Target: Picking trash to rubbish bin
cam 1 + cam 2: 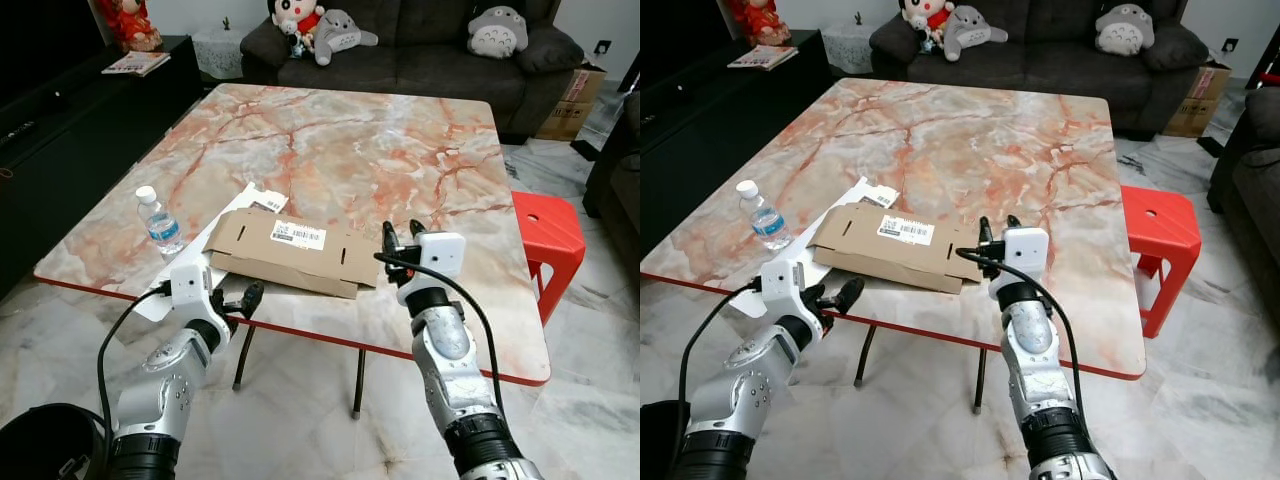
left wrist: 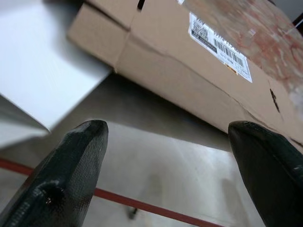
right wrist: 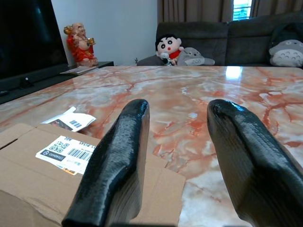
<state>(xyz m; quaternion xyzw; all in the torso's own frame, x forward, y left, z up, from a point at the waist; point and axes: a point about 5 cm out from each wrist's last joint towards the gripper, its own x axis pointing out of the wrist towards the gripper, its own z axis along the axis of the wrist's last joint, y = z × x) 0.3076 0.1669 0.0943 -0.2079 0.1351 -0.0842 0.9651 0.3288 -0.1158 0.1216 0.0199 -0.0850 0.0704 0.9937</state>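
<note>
A flattened cardboard box (image 1: 290, 255) with a white barcode label lies near the front edge of the marble table (image 1: 350, 130). A white sheet (image 2: 42, 71) sticks out from under its left end, and a torn white wrapper (image 1: 262, 200) lies behind it. A clear water bottle (image 1: 160, 225) stands to the left. My left gripper (image 1: 240, 298) is open, just above the table's red edge, pointing at the box. My right gripper (image 1: 402, 235) is open above the box's right end, holding nothing. A black rubbish bin (image 1: 40, 440) is on the floor at my lower left.
A red plastic stool (image 1: 545, 235) stands right of the table. A dark sofa (image 1: 440, 50) with plush toys is behind it, and a black cabinet (image 1: 60, 120) runs along the left. The floor is pale marble.
</note>
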